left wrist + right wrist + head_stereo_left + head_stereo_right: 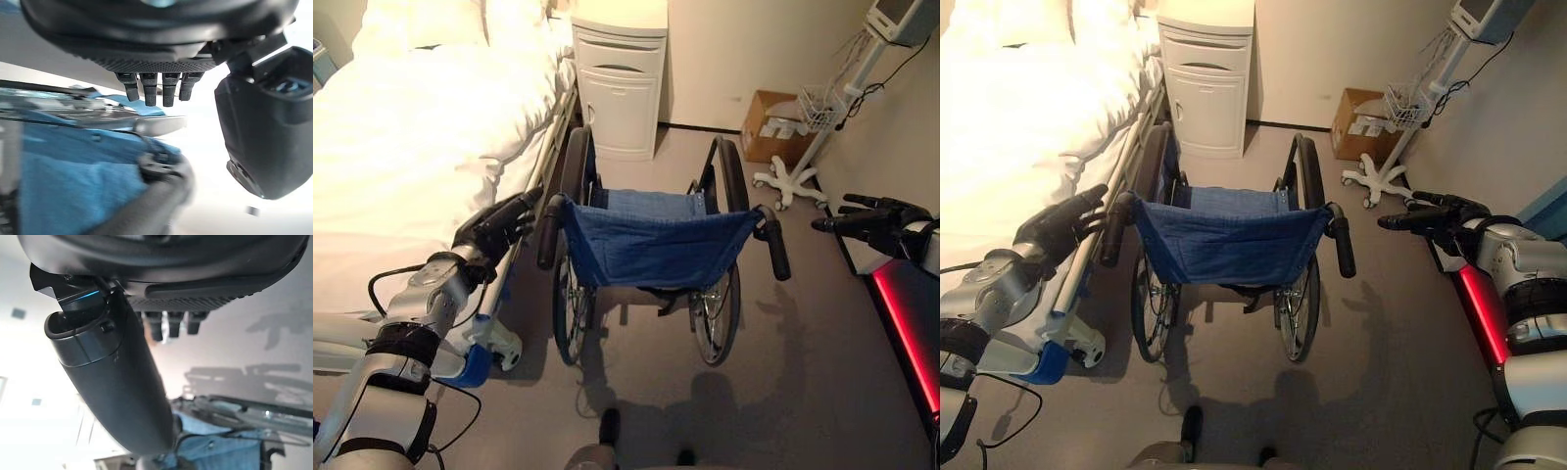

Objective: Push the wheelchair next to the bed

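Already the wheelchair (pixel 651 257) is parked beside the bed (pixel 421 137).
Both handles are released: left hand (pixel 499 227) and right hand (pixel 873 219) are held open, clear of them.

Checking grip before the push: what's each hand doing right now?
Left hand: open, holding nothing, beside the wheelchair.
Right hand: open, holding nothing.

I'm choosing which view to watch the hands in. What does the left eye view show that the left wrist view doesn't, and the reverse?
The left eye view alone takes in the right hand, held out open and clear of the right push handle, plus the bed and the cabinet. The left wrist view alone shows the left hand's fingers from close up, straight and holding nothing. Both show the left hand and the wheelchair with its blue fabric.
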Controlling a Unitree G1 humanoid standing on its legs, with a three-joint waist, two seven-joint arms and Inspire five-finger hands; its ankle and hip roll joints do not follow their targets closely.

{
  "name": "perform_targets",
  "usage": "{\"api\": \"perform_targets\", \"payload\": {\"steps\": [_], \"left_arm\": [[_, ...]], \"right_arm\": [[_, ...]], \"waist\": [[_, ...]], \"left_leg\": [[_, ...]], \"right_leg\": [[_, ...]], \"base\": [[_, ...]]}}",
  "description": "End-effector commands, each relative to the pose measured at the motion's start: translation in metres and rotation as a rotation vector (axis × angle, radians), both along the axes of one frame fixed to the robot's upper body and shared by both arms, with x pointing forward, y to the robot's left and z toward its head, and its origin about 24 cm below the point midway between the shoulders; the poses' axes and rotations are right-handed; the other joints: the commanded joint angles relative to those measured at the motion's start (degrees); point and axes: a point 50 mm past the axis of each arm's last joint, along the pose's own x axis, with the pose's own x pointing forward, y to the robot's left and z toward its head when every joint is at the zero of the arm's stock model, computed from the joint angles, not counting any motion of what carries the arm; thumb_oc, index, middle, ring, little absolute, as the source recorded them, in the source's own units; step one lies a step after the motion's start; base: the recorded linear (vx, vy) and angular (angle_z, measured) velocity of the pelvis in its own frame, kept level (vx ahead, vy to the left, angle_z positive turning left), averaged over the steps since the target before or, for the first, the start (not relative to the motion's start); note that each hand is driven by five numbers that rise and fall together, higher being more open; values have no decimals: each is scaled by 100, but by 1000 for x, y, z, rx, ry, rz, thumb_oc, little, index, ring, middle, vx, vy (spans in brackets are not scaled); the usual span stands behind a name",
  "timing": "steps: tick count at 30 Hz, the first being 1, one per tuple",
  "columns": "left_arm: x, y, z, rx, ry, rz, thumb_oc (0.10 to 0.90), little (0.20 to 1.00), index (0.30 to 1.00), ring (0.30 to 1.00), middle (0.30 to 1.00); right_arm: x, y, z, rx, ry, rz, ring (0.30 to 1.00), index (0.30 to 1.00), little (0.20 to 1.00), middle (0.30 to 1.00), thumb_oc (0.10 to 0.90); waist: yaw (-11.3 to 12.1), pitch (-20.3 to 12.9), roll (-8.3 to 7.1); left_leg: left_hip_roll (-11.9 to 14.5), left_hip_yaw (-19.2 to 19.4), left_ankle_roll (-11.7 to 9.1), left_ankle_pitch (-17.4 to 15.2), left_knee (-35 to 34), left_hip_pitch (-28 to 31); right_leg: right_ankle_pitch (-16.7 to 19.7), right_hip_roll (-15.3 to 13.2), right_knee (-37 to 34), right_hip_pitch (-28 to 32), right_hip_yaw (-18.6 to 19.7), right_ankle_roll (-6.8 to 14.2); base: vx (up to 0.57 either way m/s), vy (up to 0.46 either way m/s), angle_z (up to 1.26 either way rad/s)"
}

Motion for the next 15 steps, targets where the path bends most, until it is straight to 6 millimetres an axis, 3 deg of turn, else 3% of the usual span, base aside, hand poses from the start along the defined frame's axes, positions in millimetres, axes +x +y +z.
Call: {"api": "perform_targets", "payload": {"steps": [1, 3, 5, 9, 12, 14, 15], "left_arm": [[-5, 3, 58, 64, -301, 26, 800, 900, 900, 900, 900], [-11, 5, 53, 86, -300, 41, 800, 900, 900, 900, 900], [-25, 14, 37, 219, -271, 108, 800, 900, 900, 900, 900], [-60, 28, -4, 273, -190, 202, 800, 900, 900, 900, 900], [-76, 26, -27, 280, -150, 238, 800, 900, 900, 900, 900], [-93, 26, -55, 331, -85, 298, 800, 900, 900, 900, 900], [-96, 25, -60, 353, -81, 313, 800, 900, 900, 900, 900]], "right_arm": [[-7, -12, 53, -144, -222, -8, 900, 900, 900, 900, 800], [-11, -12, 46, -133, -232, -16, 900, 900, 900, 900, 800], [-19, -7, 29, -118, -249, -33, 900, 900, 900, 900, 800], [-48, 2, -18, -85, -261, -45, 900, 900, 900, 900, 800], [-64, 10, -46, -67, -241, -41, 900, 900, 900, 900, 800], [-74, 33, -78, -48, -231, -22, 900, 900, 900, 900, 800], [-76, 38, -84, -42, -232, -22, 900, 900, 900, 900, 800]], "waist": [[149, -577, 188], [160, -572, 186], [165, -546, 195], [179, -513, 211], [197, -510, 225], [191, -479, 243], [193, -474, 249]], "left_leg": [[202, 287, -334, -575, 21, 615], [203, 275, -331, -582, 21, 620], [200, 250, -313, -582, 21, 621], [177, 211, -257, -603, 21, 618], [180, 202, -237, -600, 21, 627], [178, 199, -212, -598, 21, 637], [182, 201, -211, -596, 21, 639]], "right_leg": [[818, -34, 289, -415, -96, -69], [814, -36, 285, -405, -103, -71], [808, -28, 288, -402, -109, -78], [808, -23, 294, -423, -107, -68], [795, -15, 272, -403, -112, -84], [808, -12, 289, -409, -101, -94], [808, -12, 289, -410, -112, -95]], "base": [[0, 0, 0], [0, 0, 0], [0, 0, 0], [-6, -5, -1], [-3, -2, 4], [-10, -2, 4], [-16, 0, 4]]}}
